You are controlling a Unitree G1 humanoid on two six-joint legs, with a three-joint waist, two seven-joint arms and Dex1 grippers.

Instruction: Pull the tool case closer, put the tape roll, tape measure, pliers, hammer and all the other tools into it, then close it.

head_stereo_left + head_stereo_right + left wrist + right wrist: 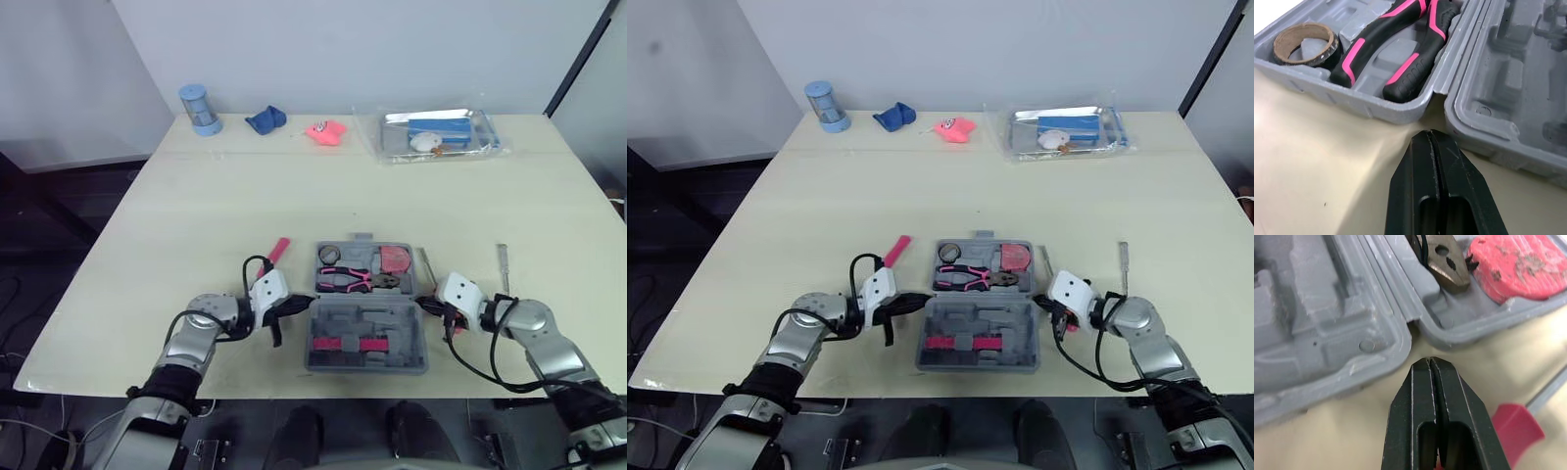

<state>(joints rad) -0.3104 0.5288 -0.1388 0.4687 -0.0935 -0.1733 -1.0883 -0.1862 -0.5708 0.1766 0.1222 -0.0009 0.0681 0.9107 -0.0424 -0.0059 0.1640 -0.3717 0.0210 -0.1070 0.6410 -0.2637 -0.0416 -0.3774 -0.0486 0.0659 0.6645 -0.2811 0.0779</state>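
1. Grey case lies open near the front edge of the table, between both grippers. The tape roll, pliers and tape measure sit in its far half.
2. The left gripper and right gripper, jaws pressed together and holding nothing, point at the hinge ends from either side.
3. A pink handle left of the case, and a screwdriver and red handle to its right, lie outside it.
4. Packing looks partway done. Next, a gripper probably has to open over a loose tool.

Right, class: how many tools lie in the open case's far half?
3: tape roll in its left corner, tape measure in its right corner, pliers across the nearer side. Smaller ones beneath could be hidden.
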